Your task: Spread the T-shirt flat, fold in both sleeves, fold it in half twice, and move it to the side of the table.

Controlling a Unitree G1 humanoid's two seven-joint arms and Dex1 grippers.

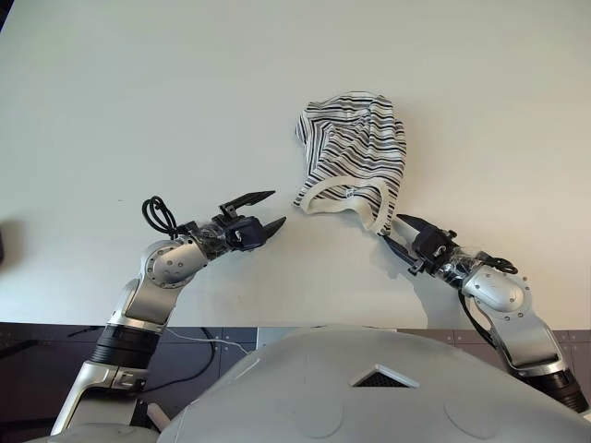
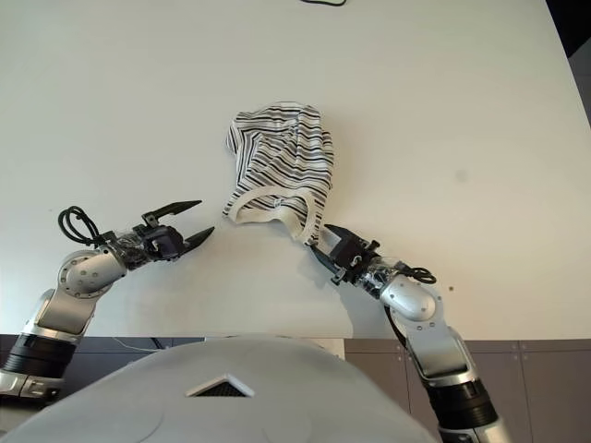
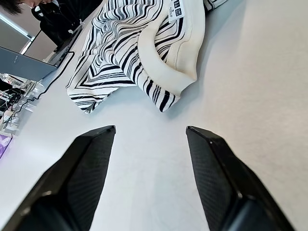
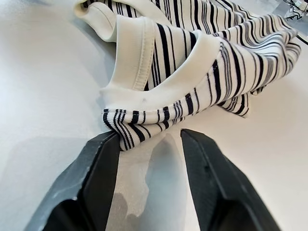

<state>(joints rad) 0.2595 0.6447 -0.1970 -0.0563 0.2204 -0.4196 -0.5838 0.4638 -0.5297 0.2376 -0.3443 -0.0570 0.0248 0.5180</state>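
A black-and-white striped T-shirt (image 1: 355, 148) lies crumpled in a heap on the white table (image 1: 138, 111), its white collar band (image 1: 342, 189) toward me. My left gripper (image 1: 266, 210) is open, a short way left of the collar and apart from the cloth. My right gripper (image 1: 399, 229) is open at the shirt's near right corner (image 4: 126, 126); that striped edge lies just in front of its fingertips, touching one finger (image 4: 96, 168). In the left wrist view the collar (image 3: 179, 53) sits beyond the open fingers (image 3: 86, 163).
Bare white tabletop spreads wide to the left, right and behind the shirt. A black cable (image 2: 323, 3) lies at the table's far edge. The near table edge (image 1: 55, 325) runs just below both arms.
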